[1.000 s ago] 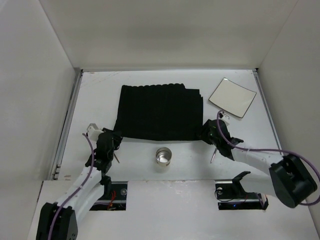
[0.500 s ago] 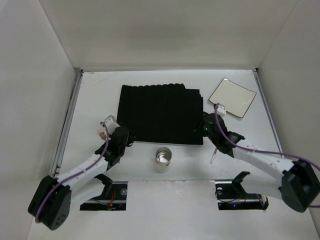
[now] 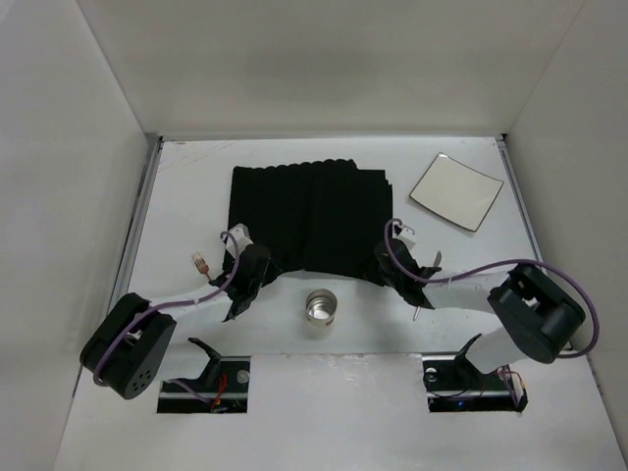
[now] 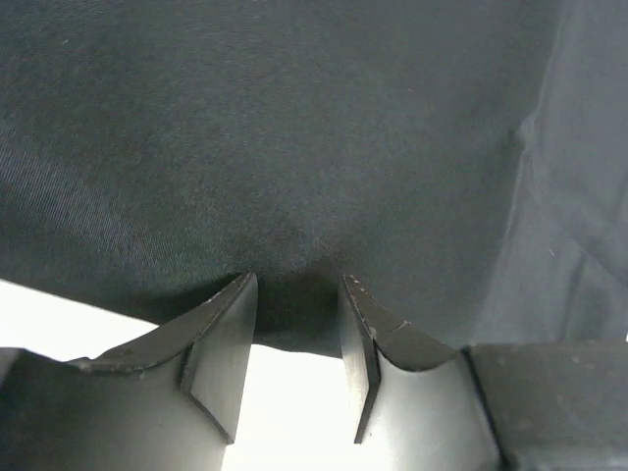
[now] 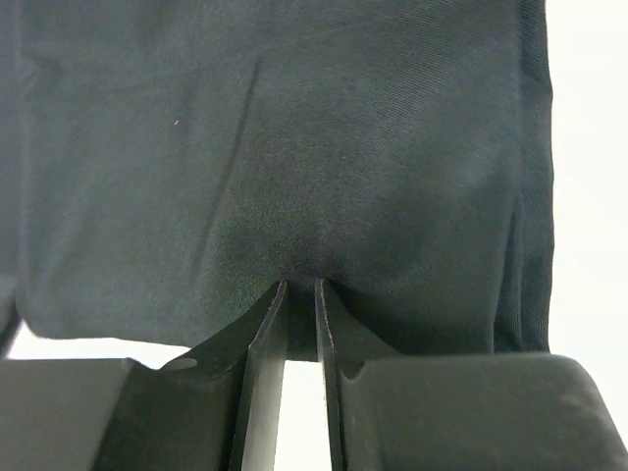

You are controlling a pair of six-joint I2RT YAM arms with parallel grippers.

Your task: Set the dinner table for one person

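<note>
— At the near edge of the black mat [image 3: 309, 211], both arms were down on the dinner table [image 3: 186, 196], one at each front corner. How much of the setting was done?
— Barely any, by my reckoning. The mat lay mid-table but rumpled, its front edge drawn in, so this looked like the straightening step.
— And the grips?
— The right gripper [image 5: 298, 287] was nearly closed at the hem, a small gap still between its fingers. The left gripper [image 4: 294, 285] had its jaws apart, straddling the hem without clamping it.
— What about the rest of the setting?
— The square plate [image 3: 456, 191] sat off the mat, out at the far right. The metal cup [image 3: 320, 306] stood just in front of the mat, between the arms. Neither was placed, I'd say. A thin sliver [image 3: 419, 312] lay by the right arm, too small to name.
</note>
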